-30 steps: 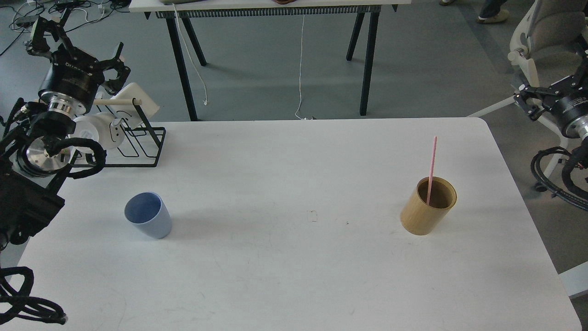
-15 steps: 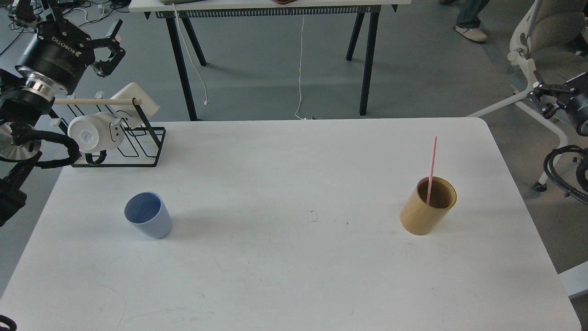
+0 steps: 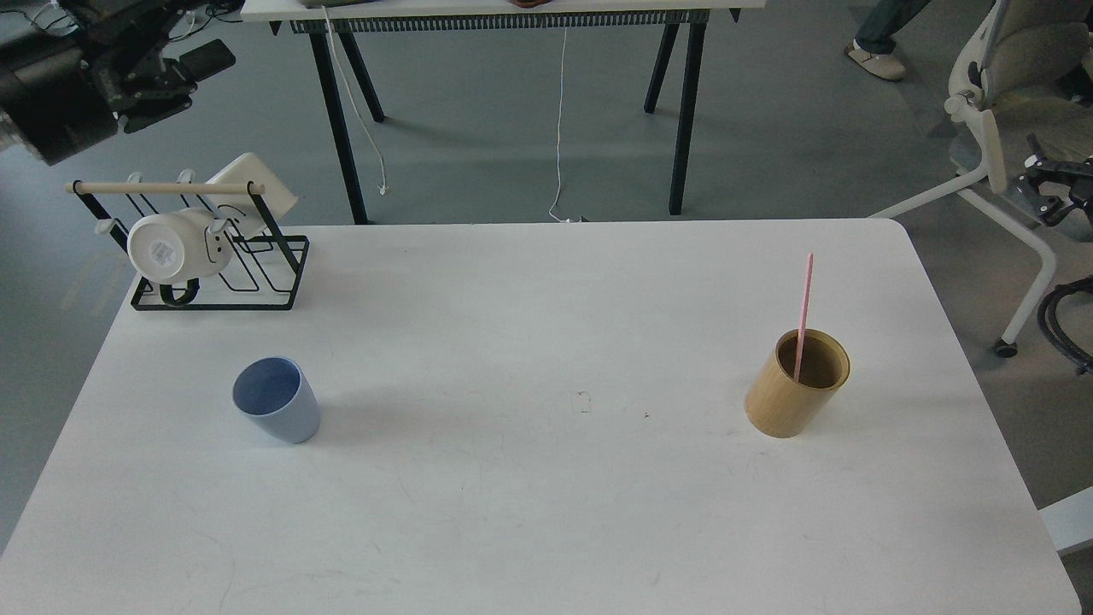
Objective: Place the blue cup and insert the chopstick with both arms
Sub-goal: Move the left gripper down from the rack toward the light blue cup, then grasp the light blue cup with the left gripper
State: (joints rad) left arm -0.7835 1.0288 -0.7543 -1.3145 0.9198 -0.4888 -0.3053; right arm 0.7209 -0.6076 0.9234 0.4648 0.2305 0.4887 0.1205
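A light blue cup [image 3: 275,412] stands upright on the white table [image 3: 546,512] at the front left. A tan bamboo holder [image 3: 797,384] stands at the right with one pink chopstick [image 3: 803,312] leaning in it. My left gripper [image 3: 175,81] is high at the far left, off the table and blurred; its fingers look spread and empty. My right gripper [image 3: 1043,179] is at the right edge beside the chair, off the table, with its fingers apart and empty. Both are far from the cup and the holder.
A black wire rack [image 3: 218,256] with a wooden bar holds a white mug [image 3: 171,246] at the table's back left corner. An office chair [image 3: 999,102] stands at the right. Another table [image 3: 512,17] stands behind.
Both arms have drawn back, the left up and to the left, the right out to the right edge. The cup, holder and chopstick have not moved.
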